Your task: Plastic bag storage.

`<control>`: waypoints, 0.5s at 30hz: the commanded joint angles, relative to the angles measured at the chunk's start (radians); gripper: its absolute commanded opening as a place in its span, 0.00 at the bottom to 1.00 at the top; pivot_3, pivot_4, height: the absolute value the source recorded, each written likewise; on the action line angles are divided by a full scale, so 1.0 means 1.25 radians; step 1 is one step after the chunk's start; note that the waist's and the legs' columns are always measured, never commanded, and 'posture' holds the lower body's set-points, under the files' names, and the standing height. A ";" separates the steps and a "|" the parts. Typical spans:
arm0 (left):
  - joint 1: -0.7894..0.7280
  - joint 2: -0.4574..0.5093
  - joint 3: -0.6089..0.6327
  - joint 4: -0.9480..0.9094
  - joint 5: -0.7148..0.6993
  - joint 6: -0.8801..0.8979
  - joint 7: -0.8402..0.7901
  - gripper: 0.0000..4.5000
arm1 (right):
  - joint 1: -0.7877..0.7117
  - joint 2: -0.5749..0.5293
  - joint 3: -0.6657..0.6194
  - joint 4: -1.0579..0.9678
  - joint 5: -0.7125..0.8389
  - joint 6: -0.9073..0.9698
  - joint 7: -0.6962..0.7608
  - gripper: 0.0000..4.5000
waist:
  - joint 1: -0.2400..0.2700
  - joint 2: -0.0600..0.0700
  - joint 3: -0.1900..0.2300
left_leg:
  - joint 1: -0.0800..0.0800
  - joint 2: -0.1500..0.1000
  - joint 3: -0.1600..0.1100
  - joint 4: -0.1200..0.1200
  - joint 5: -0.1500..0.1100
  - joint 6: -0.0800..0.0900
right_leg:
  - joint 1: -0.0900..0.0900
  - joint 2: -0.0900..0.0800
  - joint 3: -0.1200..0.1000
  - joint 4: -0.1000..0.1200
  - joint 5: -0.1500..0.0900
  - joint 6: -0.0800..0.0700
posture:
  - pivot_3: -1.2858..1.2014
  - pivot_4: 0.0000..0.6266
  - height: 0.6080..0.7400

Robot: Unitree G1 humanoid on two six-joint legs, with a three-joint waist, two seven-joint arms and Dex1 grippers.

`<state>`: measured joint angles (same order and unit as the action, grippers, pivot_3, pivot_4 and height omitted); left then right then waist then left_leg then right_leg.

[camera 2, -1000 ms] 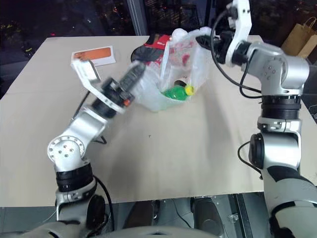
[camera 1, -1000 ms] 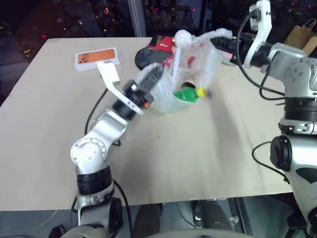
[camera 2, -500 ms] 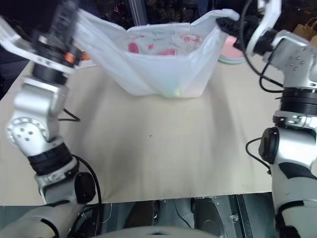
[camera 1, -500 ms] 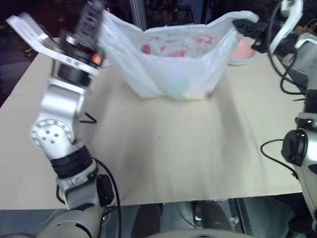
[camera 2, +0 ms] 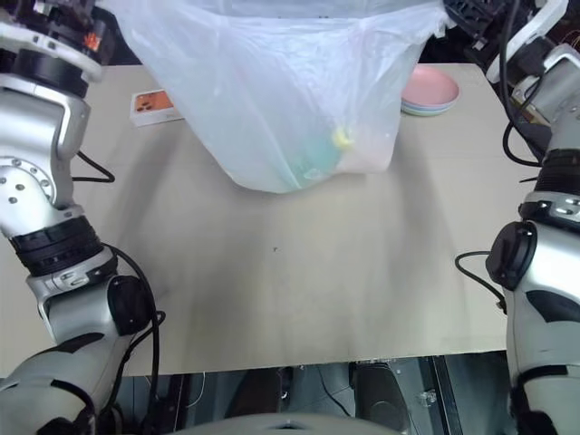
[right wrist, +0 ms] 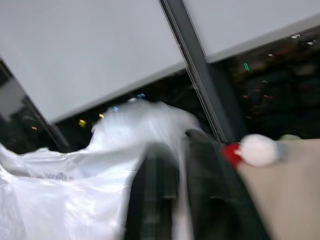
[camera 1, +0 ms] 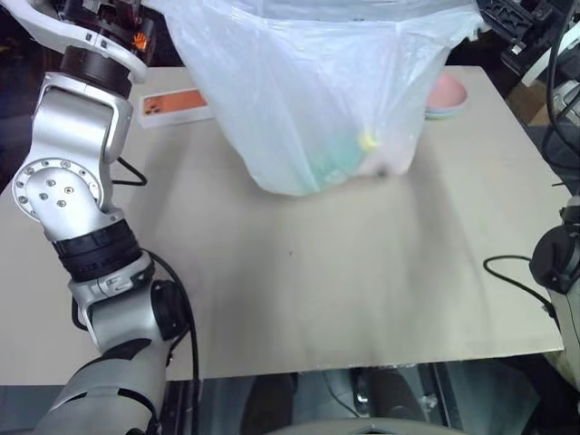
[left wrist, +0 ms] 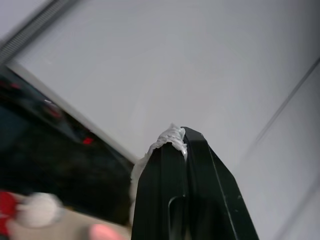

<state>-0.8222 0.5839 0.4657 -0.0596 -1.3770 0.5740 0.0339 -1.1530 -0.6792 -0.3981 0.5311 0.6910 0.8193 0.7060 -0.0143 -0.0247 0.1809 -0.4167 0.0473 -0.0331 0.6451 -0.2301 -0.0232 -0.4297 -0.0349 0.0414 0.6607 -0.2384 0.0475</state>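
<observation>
The plastic bag, thin white translucent film, hangs stretched wide between my two raised grippers over the far half of the table. Something green and yellow shows through the film near its bottom, which hangs just above the tabletop. In the left wrist view my left gripper is shut, with a twist of the bag's white film pinched at its tips. My right gripper holds the other side of the bag's film between its fingers, and it also shows at the upper right.
A pink plate on a pale green one sits at the far right of the beige table. An orange and white flat box lies at the far left beside a black cable. A white and red round thing lies behind the bag.
Both grippers have risen and moved apart. The bag came up off the table and now hangs open and stretched between them, with its contents sagging to the bottom.
</observation>
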 commanded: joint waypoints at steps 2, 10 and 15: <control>0.130 0.054 0.024 -0.072 0.045 0.043 -0.081 0.36 | 0.157 -0.089 0.058 -0.161 -0.002 0.049 0.119 0.63 | 0.000 0.000 0.000 | 0.000 0.000 0.000 -0.001 0.000 0.000 | -0.001 0.000 0.000 0.000 0.000 0.000 | 0.52 0.24 1.00; 0.622 0.191 0.070 -0.235 0.199 0.128 -0.302 0.99 | 0.515 -0.169 0.101 -0.339 -0.069 -0.036 0.207 1.00 | -0.011 0.001 -0.001 | 0.002 0.000 0.002 -0.001 -0.001 0.001 | -0.001 0.000 0.003 0.001 0.000 0.000 | 0.52 0.24 1.00; 1.019 0.160 0.078 -0.385 0.329 0.064 -0.496 0.99 | 0.773 -0.183 0.118 -0.434 -0.113 -0.202 0.338 1.00 | -0.014 0.001 -0.001 | 0.002 0.000 0.003 -0.002 -0.001 0.002 | -0.001 0.000 0.003 0.000 0.000 0.000 | 0.52 0.24 1.00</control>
<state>0.4377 0.7907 0.5350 -0.4650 -1.0089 0.7186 -0.5235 -0.1957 -0.8789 -0.2380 0.0429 0.5654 0.6570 1.0682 -0.0323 -0.0232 0.1797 -0.4139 0.0477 -0.0291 0.6432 -0.2314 -0.0212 -0.4305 -0.0354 0.0456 0.6609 -0.2389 0.0477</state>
